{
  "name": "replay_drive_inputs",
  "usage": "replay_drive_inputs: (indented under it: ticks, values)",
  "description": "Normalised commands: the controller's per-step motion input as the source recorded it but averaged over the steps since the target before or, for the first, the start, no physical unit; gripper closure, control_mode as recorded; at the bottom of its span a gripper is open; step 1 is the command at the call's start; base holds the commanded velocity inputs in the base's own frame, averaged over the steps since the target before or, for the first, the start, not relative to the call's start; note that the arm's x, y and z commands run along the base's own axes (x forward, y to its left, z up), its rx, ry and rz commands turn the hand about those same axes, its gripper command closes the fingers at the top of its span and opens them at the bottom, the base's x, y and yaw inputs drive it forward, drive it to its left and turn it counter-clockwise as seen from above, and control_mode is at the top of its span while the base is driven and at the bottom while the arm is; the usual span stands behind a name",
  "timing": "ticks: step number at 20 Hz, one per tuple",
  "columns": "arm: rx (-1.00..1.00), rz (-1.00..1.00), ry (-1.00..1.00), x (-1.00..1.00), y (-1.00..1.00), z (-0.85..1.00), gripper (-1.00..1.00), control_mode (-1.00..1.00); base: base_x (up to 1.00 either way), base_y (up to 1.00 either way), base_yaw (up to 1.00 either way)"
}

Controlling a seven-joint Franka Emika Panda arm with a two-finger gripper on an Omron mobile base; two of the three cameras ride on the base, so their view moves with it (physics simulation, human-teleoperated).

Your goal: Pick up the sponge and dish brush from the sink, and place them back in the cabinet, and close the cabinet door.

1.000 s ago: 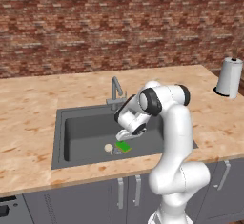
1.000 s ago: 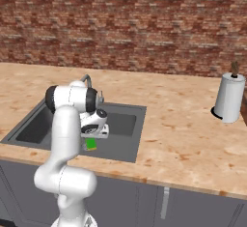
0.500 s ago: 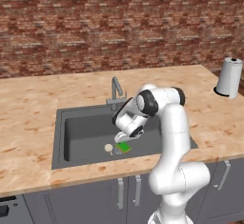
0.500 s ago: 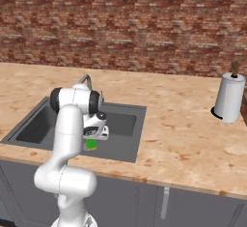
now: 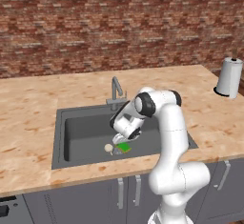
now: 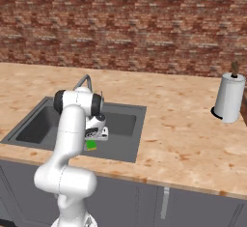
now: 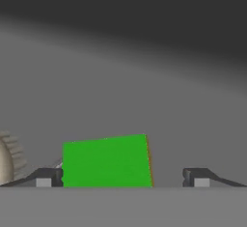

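One sponge (image 7: 107, 161) and one dish brush (image 5: 108, 147) lay in the sink (image 5: 81, 135); the sponge's long axis ran left-right between the spread pincer (image 7: 123, 177) tips in the hand view.

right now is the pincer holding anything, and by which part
Nothing is held. The pincer stands open around the sponge in the sink, fingertips apart from its sides.

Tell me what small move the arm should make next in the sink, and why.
Probably close the end effector on the sponge. In the hand view its open fingertips stand either side of the green sponge on the sink floor, and the dish brush lies just outside one tip. A slight drop first may help; depth is hard to judge.
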Motion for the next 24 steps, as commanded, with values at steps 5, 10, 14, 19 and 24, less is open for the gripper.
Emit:
replay_drive_inputs:
  ticks: [5, 10, 14, 19, 24]
  values:
    - [-0.01, 0.00, 0.01, 0.15, 0.07, -0.19, -1.00, -1.00, 0.00, 0.00, 0.00]
    - [-0.03, 0.00, 0.02, 0.13, 0.03, -0.20, -1.00, -1.00, 0.00, 0.00, 0.00]
    - [-0.01, 0.00, 0.02, 0.06, 0.05, -0.20, -1.00, -1.00, 0.00, 0.00, 0.00]
    - [0.00, 0.00, 0.01, 0.00, 0.09, -0.15, -1.00, -1.00, 0.00, 0.00, 0.00]
    - [0.00, 0.00, 0.00, 0.00, 0.06, -0.10, -1.00, -1.00, 0.00, 0.00, 0.00]
